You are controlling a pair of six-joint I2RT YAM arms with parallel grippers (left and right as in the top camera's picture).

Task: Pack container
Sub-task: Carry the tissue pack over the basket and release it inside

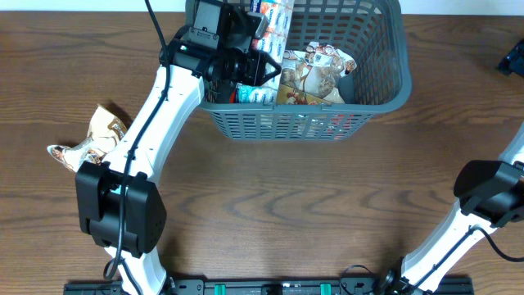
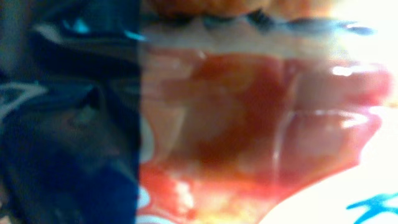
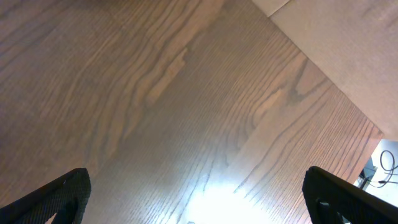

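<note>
Reaching into the container (image 1: 286,123), our left gripper (image 1: 252,70) hides btwn packets (image 1: 315,74); we can't tell its grip. Pressing lower could crush them. Right gripper (image 3: 199,202) idle, spread wide.

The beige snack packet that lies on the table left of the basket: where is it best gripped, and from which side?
Probably from straight above, at the crumpled middle of the snack packet, closing across its narrow width. It lies low and stretches diagonally on the table, so its edges offer little hold from the side.

Left wrist view blurred; container (image 1: 395,57) far rim cropped.
</note>
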